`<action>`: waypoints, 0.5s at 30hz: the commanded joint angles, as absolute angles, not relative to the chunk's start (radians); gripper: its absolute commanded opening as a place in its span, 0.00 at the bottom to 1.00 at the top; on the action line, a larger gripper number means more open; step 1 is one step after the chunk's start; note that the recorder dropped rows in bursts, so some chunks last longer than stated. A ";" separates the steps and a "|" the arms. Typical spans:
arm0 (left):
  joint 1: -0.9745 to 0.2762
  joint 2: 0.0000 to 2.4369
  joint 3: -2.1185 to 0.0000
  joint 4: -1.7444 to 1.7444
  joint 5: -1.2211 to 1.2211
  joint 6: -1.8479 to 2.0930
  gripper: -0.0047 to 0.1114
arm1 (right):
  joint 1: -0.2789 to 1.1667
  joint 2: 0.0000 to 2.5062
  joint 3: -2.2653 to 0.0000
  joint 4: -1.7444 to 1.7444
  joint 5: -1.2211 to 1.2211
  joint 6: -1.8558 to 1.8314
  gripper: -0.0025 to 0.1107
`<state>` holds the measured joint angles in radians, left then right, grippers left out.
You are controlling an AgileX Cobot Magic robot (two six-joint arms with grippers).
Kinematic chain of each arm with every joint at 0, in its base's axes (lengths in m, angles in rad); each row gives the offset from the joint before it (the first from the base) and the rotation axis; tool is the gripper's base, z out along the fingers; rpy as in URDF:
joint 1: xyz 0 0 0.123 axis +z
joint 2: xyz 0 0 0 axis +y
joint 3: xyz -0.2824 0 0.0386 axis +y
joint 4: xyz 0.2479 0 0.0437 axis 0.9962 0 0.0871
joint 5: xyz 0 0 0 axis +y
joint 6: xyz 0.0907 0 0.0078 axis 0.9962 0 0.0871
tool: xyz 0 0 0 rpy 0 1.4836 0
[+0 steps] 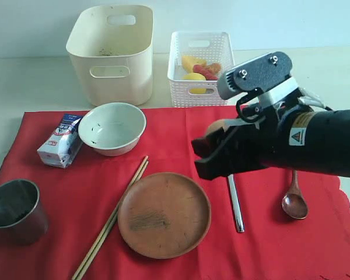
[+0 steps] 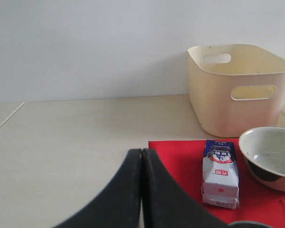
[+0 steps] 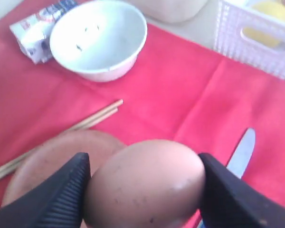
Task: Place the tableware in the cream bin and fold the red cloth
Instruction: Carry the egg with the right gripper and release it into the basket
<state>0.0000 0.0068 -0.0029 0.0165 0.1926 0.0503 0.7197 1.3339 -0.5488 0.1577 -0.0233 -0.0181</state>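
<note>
Bread roll, uneven brown oval, clamped between part-spread right jaws above bright red cloth (image 1: 181, 140), probably food being cleared first. Left jaws pressed together, empty. Pale bowl (image 1: 112, 127), round brown wooden plate (image 1: 163, 214) sit on cloth; tall cream plastic bin (image 1: 114, 55) behind.

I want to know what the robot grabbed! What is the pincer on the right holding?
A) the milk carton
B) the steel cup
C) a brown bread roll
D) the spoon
C: the right pincer has its two black fingers pressed on either side of a brown bread roll, while the spoon lies loose on the red cloth.
</note>
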 commanded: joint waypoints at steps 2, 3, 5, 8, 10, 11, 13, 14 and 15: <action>0.000 0.000 0.000 0.011 0.193 0.048 0.05 | 0.706 1.350 -0.545 0.156 -0.193 -0.025 0.02; 0.000 0.000 0.000 0.011 0.193 0.048 0.05 | 0.691 1.363 -0.552 0.156 -0.214 -0.027 0.02; 0.000 0.000 0.000 0.011 0.193 0.048 0.05 | 0.654 1.393 -0.580 0.156 -0.211 -0.027 0.02; 0.000 0.000 0.000 0.011 0.193 0.048 0.05 | 0.586 1.451 -0.638 0.161 -0.207 -0.027 0.02; 0.000 0.000 0.000 0.011 0.193 0.048 0.05 | 0.553 1.492 -0.691 0.161 -0.191 -0.027 0.02; 0.000 0.000 0.000 0.011 0.193 0.048 0.05 | 0.536 1.515 -0.719 0.161 -0.177 -0.027 0.02; 0.000 0.000 0.000 0.011 0.193 0.048 0.05 | 0.506 1.563 -0.771 0.161 -0.152 -0.027 0.02; 0.000 0.000 0.000 0.011 0.193 0.048 0.05 | 0.490 1.588 -0.800 0.161 -0.133 -0.027 0.02; 0.000 0.000 0.000 0.011 0.193 0.048 0.05 | 0.473 1.612 -0.829 0.161 -0.113 -0.027 0.02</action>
<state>0.0000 0.0068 -0.0029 0.0165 0.1926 0.0503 0.5128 1.5559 -0.7618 0.1614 -0.1460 -0.0181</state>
